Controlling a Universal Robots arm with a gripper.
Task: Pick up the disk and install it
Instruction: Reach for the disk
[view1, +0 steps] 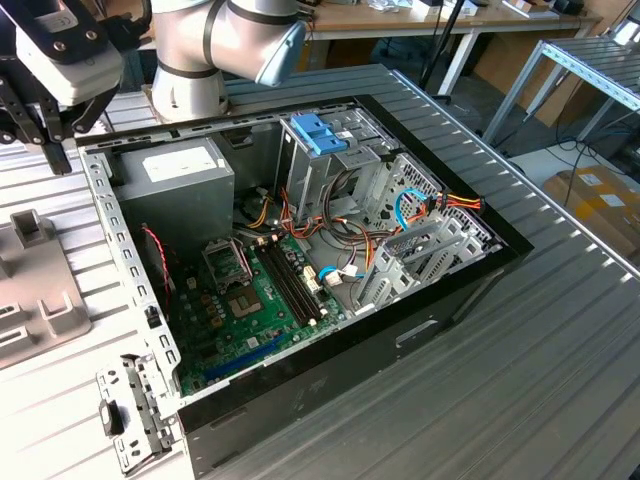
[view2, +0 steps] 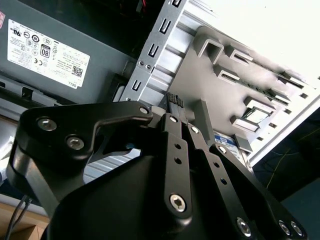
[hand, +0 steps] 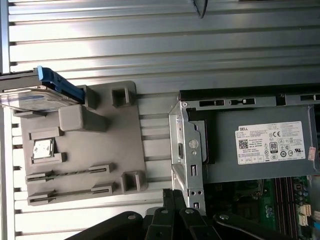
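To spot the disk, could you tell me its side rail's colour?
Blue side rail on the disk, clearest in the first wrist view.

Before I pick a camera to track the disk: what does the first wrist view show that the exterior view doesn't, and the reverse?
First wrist view: the disk, blue-railed, sitting at one corner of the grey fixture plate. Exterior view: the drive cage with its light-blue top, and the arm's base joints. Shared: the grey power supply box with its white sticker, and part of the fixture plate.
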